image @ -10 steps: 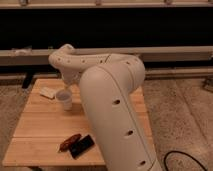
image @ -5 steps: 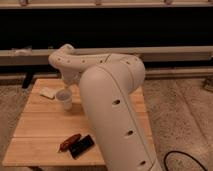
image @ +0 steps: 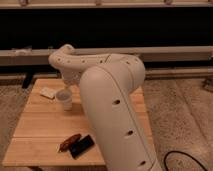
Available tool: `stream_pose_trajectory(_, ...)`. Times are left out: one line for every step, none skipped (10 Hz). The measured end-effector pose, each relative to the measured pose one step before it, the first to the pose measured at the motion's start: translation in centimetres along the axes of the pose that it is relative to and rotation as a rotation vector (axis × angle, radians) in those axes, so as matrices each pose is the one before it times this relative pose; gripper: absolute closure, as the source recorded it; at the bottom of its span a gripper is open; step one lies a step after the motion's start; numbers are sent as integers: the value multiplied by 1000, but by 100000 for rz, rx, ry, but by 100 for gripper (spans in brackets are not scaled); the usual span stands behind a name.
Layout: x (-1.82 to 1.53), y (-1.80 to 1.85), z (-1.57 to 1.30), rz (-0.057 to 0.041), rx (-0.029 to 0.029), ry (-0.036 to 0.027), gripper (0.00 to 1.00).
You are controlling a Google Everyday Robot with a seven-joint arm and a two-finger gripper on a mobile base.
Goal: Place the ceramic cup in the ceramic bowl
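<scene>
one smooth whitish ceramic cup (image: 64,98) on the wooden table (image: 45,130) — gripper (image: 68,84) just above, twelve o'clock; jaws' state — cannot tell.

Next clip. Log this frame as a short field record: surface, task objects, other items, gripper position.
surface: light wooden table
cup: small whitish-grey tapered ceramic cup, upright, table's far left
bowl: not in view
other items: flat white piece beside cup; reddish-brown oblong item and black rectangular object near front edge
gripper: gripper above cup, mostly hidden behind white arm
</scene>
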Motion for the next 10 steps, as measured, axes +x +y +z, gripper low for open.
stream_pose_trajectory(-7,1,13,78,-8,-35,35)
stream_pose_trajectory(-12,0,20,47,1,-38,35)
stream_pose_trajectory(-11,2,0,22,-10,-11,35)
stream_pose_trajectory(3,3,9,95,-12,23,35)
stream_pose_trajectory(45,-20,145,45,138,160,35)
stream_pose_trajectory(-25,29,-44,59,-60,-77,35)
stream_pose_trajectory(20,-26,105,87,60,131,35)
stream_pose_trajectory(6,36,-4,6,11,-8,35)
stream_pose_trajectory(33,14,31,45,71,51,35)
stream_pose_trajectory(4,-23,43,24,84,34,35)
